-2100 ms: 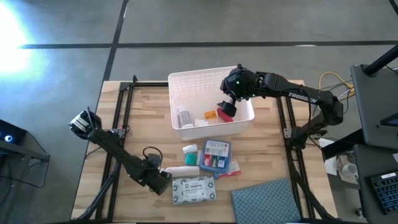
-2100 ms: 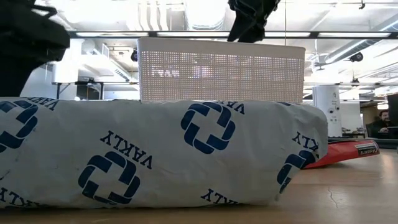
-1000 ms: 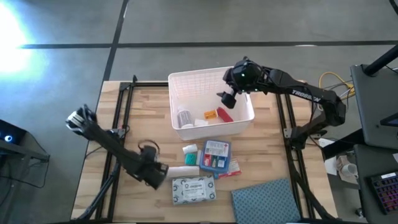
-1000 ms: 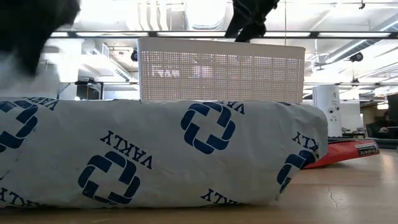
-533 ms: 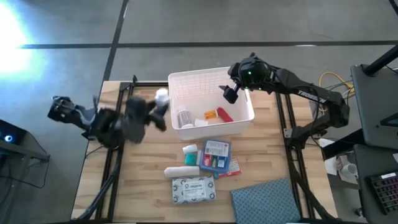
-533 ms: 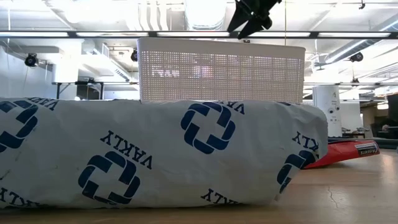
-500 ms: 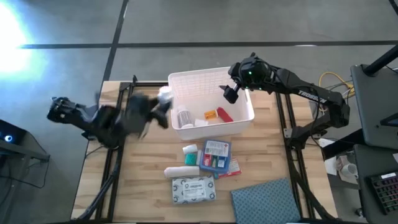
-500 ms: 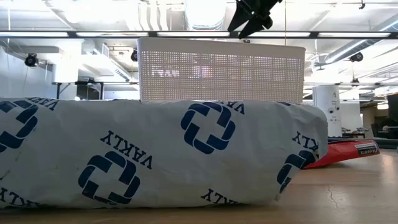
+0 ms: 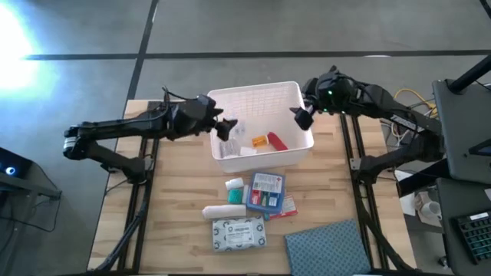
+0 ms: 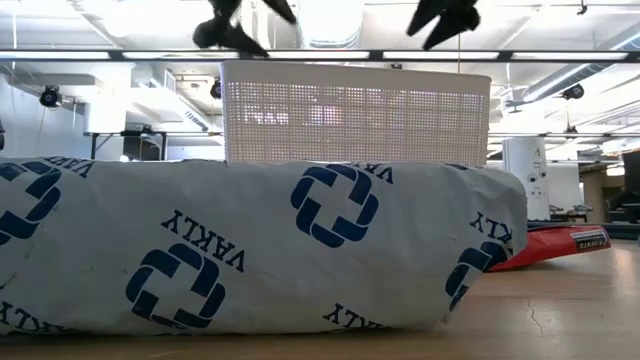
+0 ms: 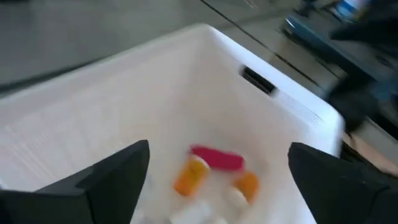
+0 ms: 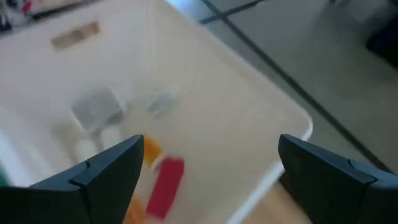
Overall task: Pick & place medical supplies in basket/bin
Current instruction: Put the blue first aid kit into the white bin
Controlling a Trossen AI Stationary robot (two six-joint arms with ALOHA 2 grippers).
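The white basket [image 9: 261,93] stands at the table's far middle. Inside lie a white pill bottle [image 9: 228,146], an orange vial [image 9: 260,141] and a red tube [image 9: 277,142]. My left gripper [image 9: 223,125] hangs open above the basket's left wall, nothing between its fingers [image 11: 219,146]. A white item [image 9: 232,126] shows just past its fingertips, inside the basket. My right gripper [image 9: 303,116] hangs open above the basket's right wall, holding nothing [image 12: 211,140]. Nearer lie a small white bottle [image 9: 234,185], a blue-red-white box [image 9: 266,191], a white roll [image 9: 225,210] and a grey-green packet [image 9: 239,234].
A blue-grey cloth [image 9: 330,245] lies at the near right corner. In the low view the packet [image 10: 250,250] fills the foreground and hides most of the table; the basket [image 10: 355,110] rises behind it. Bare wood shows on the table's left side [image 9: 176,169].
My left gripper has swung up from the near left of the table, beside the white roll, to the basket's left wall, carrying a white item; that item now shows inside the basket, apart from the fingers. My right gripper has moved up and toward the table's right edge.
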